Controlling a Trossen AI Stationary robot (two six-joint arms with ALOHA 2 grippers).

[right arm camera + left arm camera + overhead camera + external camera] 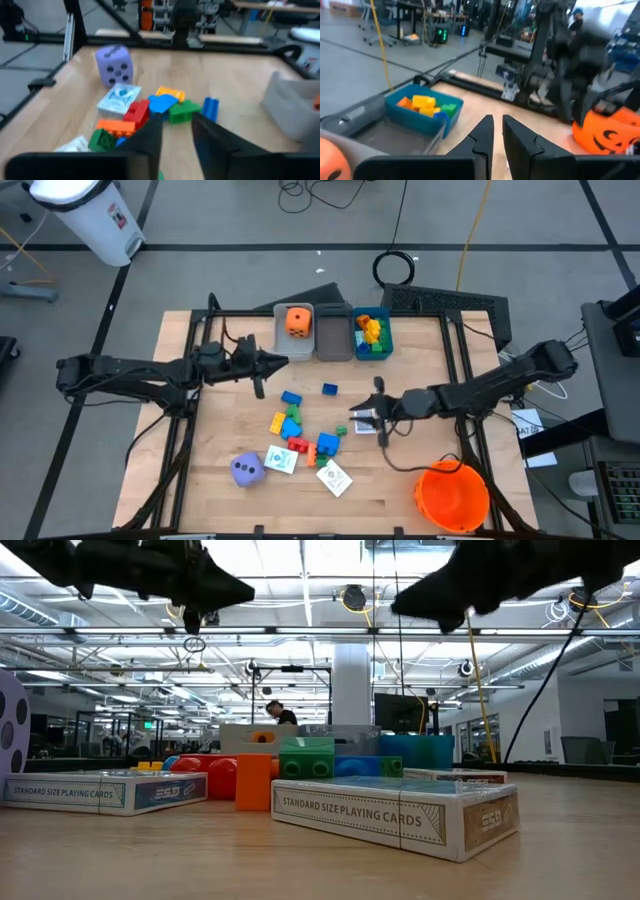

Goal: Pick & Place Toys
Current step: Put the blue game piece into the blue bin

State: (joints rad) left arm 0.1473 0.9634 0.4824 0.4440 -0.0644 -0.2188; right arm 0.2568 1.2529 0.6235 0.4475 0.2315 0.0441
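The toys lie on the wooden table (420, 350): blue, green, yellow, red and orange blocks (295, 425) in a loose cluster, a purple die (247, 469) and two card packs (334, 477) near the front. An orange die (297, 320) sits in the left grey bin, and more blocks (425, 105) fill the blue bin (372, 335). My left gripper (283, 361) hovers slightly open and level just in front of the bins, holding nothing. My right gripper (175, 135) hovers open to the right of the block cluster (160, 107), pointing at it, with nothing between its fingers.
A grey bin (333, 335) stands between the die's bin and the blue one at the table's far edge. An orange pumpkin bucket (452, 495) sits at the front right corner. A black frame (195, 380) runs around the table.
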